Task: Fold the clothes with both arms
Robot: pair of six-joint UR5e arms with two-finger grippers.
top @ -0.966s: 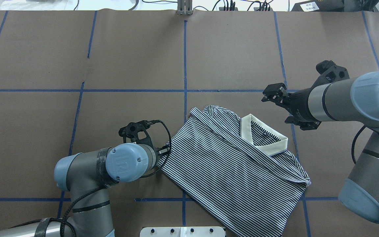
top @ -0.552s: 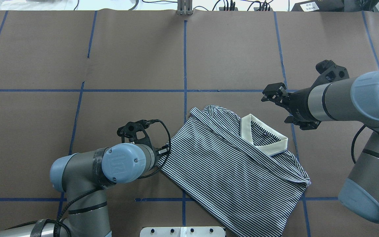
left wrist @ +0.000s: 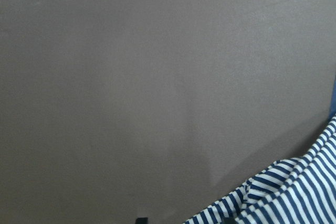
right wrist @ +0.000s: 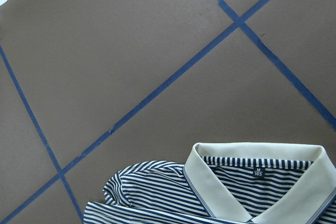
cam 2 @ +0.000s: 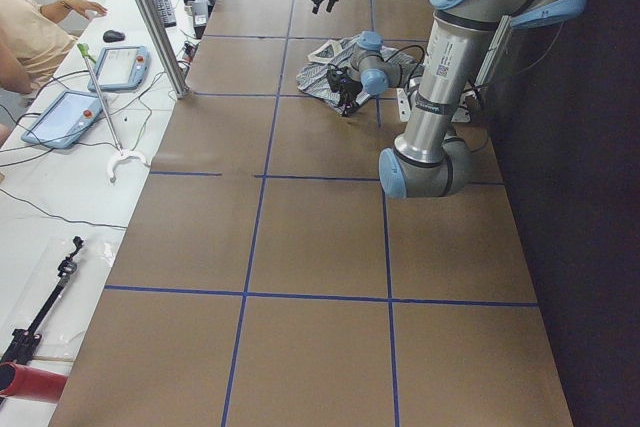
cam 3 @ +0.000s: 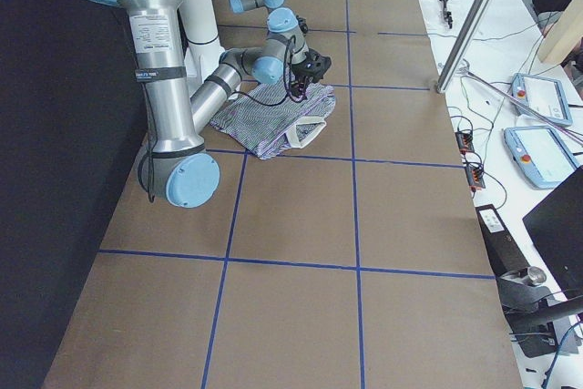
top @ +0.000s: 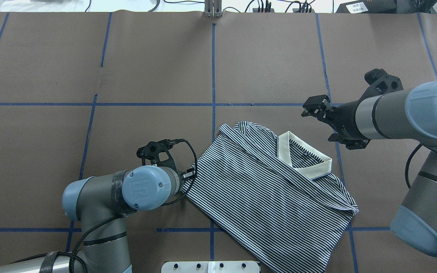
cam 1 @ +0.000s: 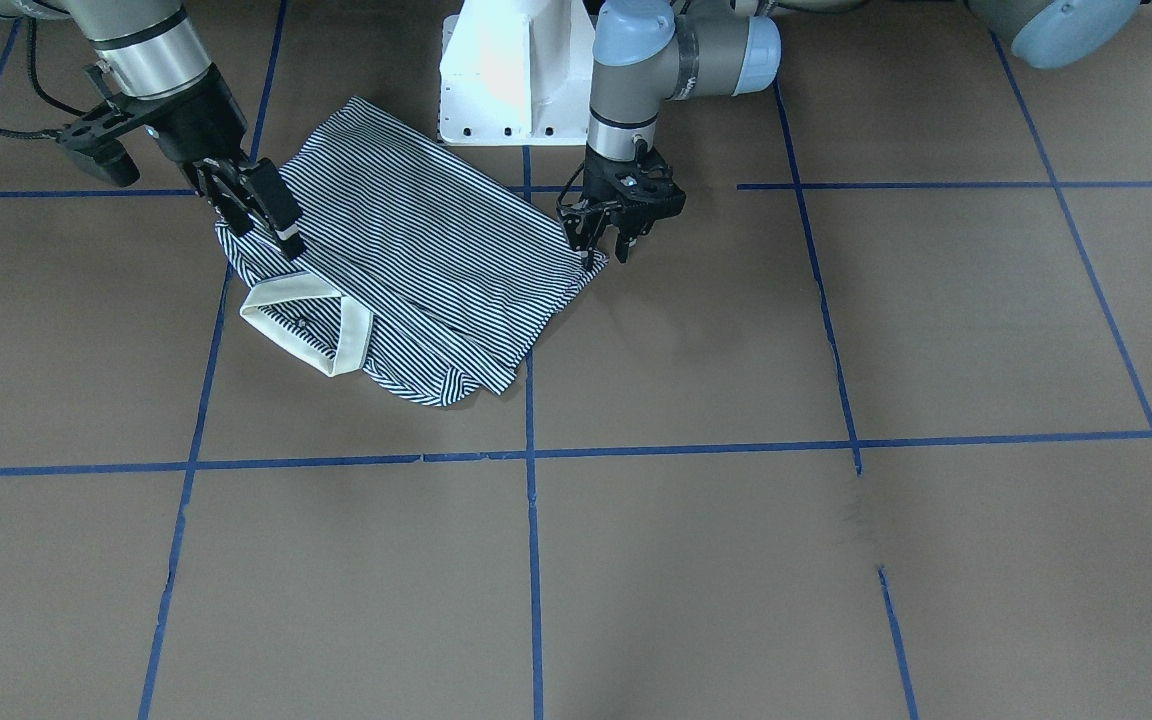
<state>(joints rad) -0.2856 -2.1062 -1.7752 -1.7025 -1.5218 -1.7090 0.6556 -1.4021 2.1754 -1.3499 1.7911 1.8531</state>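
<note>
one striped polo shirt [top: 268,189], two arms [top: 97,189], left pincer [cam 1: 606,245] open, right pincer [top: 328,124] open, both empty

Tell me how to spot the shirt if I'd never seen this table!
Start at the big brown table marked with blue tape lines, and go to the edge by the robot's white base. The shirt lies there, folded, on a slant. It is the only cloth around, with thin navy-and-white stripes and a plain cream collar.
</note>
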